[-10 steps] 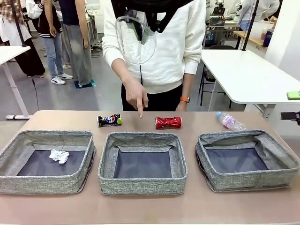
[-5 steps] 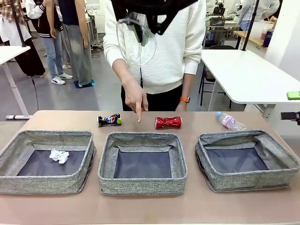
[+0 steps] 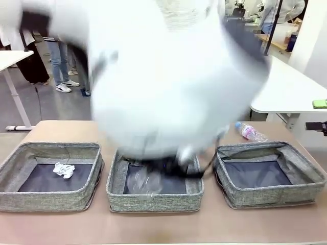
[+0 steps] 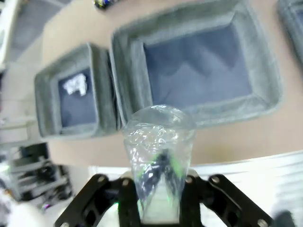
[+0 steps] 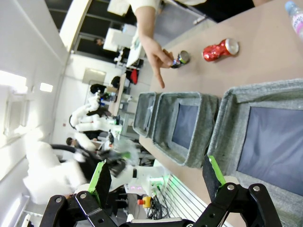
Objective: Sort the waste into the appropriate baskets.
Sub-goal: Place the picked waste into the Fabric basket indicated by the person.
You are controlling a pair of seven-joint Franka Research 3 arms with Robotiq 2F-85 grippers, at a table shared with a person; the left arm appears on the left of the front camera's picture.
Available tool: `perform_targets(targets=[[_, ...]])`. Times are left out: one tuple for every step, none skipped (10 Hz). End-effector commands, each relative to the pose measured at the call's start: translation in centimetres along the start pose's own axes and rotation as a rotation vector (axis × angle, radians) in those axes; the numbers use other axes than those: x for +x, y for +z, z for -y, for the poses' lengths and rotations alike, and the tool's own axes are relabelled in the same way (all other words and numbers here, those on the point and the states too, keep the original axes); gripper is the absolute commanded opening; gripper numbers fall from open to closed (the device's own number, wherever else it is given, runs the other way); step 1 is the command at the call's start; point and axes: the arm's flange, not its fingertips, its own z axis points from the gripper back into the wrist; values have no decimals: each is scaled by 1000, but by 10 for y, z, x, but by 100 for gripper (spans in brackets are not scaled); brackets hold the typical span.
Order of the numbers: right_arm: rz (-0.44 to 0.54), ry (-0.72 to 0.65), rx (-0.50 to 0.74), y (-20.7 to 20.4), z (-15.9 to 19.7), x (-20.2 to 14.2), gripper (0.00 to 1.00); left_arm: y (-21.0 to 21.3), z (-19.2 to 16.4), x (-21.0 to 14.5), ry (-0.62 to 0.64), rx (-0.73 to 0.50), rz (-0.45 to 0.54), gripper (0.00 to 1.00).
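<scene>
No readable writing anywhere tbh. The dark-blue can (image 5: 182, 57) and red can (image 5: 220, 49) are too small to make out any brand, and the small clear bottle (image 3: 250, 131) just shows a pink label and blue cap. All three lie on the tan worktop (image 3: 163, 224) beyond the grey baskets, and a person's hand (image 5: 158, 59) points a finger down beside the dark-blue can.

Room looks like a lab: grey floor, white tables, people standing far left.

The left basket (image 3: 51, 199) has the white paper wad (image 3: 64, 169) in it. The left tool (image 4: 159, 172) is clenched on the wrinkly clear plastic piece (image 4: 158, 132), low over the middle basket (image 3: 153, 201), with its arm one big blur. The right basket (image 3: 268, 201) sits beside that. The right tool (image 5: 158, 179) is released wide, gripping nothing.
</scene>
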Motion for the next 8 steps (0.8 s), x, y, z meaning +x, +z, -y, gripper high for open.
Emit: perform_targets(targets=[[-4, -14, 3, 0, -3, 0, 100, -27, 5, -12, 22, 20, 16, 8], [-4, -14, 3, 0, -3, 0, 100, -40, 11, -9, 11, -26, 2, 8], [-4, -14, 3, 0, -3, 0, 100, -51, 12, -4, 29, -65, -30, 8], [-4, -14, 3, 0, -3, 0, 100, -56, 10, 5, 50, -109, -55, 8], [-4, -14, 3, 0, -3, 0, 100, -58, 0, 22, 88, -203, -87, 8], [-4, -14, 3, 0, -3, 0, 100, -61, -10, 39, 128, -270, -100, 8], [-4, -14, 3, 0, -3, 0, 100, -69, -17, 55, 142, -286, -117, 8], [-4, -14, 3, 0, -3, 0, 100, -78, -17, 66, 148, -315, -132, 8]])
